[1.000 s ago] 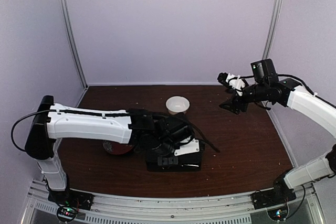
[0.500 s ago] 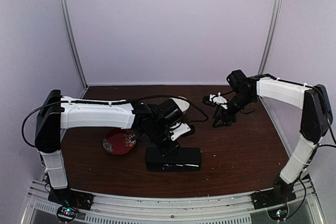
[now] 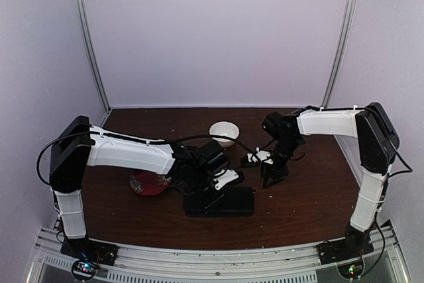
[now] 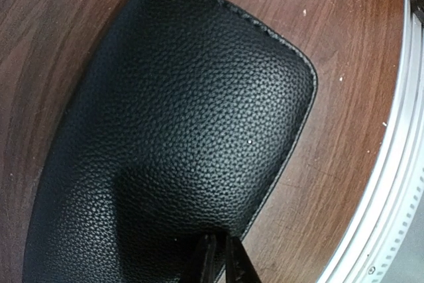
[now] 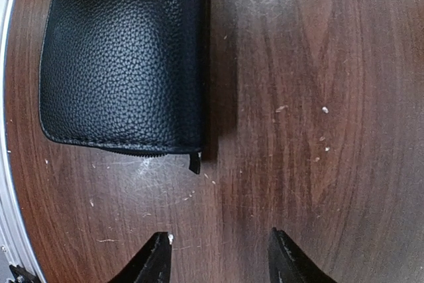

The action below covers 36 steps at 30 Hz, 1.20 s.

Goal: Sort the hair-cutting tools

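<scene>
You won't find any of the hair-cutting tools in these views; no scissors or stick tool lies on the bare bench (image 5: 298,97). My guess is they sit inside the black case (image 4: 172,117), which lies shut near the front rail.

Your left end effector (image 4: 217,260) is low over that case. Its fingers are drawn almost together at the case's edge, and the leather dimples beside them. That looks like a pin to stop the case sliding, though you cannot tell whether they pinch the edge itself.

Your right end effector (image 5: 219,234) points down at the bench just beside the case's right end. Its fingers are spread wide with nothing between them, and the zip pull (image 5: 195,162) lies ahead of them, likely the next target.

From above, the left arm reaches across past the red plate (image 3: 144,182). The right arm folds at the elbow and drops steeply, short of the white bowl (image 3: 224,132).
</scene>
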{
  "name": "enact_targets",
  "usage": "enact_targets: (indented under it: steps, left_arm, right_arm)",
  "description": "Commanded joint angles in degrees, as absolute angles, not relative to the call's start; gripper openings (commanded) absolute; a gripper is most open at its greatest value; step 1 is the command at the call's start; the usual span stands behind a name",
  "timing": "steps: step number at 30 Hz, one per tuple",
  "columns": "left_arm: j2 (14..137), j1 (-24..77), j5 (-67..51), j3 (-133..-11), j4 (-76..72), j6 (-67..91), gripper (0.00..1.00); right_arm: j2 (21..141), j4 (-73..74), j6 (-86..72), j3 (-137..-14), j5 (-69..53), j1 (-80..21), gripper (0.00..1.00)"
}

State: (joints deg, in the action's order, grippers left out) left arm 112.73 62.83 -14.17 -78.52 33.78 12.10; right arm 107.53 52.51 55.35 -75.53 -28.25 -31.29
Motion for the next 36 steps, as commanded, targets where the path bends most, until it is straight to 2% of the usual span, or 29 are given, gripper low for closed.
enact_targets:
  steps: [1,13,30,33,36]
  left_arm:
    - [113.49,62.58,-11.68,-71.78,33.97,12.42,0.11]
    - [112.92,62.58,-9.80,-69.70,32.07,11.22,0.12]
    - [112.65,62.75,-7.93,-69.42,31.78,11.03,0.13]
    - [112.65,62.75,-7.67,-69.43,31.40,10.92,0.13]
    - [112.85,62.75,-7.58,-69.59,31.38,10.85,0.13]
  right_arm:
    - [110.63,55.07,58.27,-78.56,-27.59,-32.09,0.51]
    - [115.57,58.75,58.40,-83.07,-26.61,-35.21,0.48]
    - [119.97,61.17,55.93,-86.31,-22.18,-38.84,0.39]
    - [121.01,62.18,55.66,-87.64,-22.16,-38.93,0.33]
    - [121.45,62.62,55.33,-88.20,-22.19,-38.94,0.22]
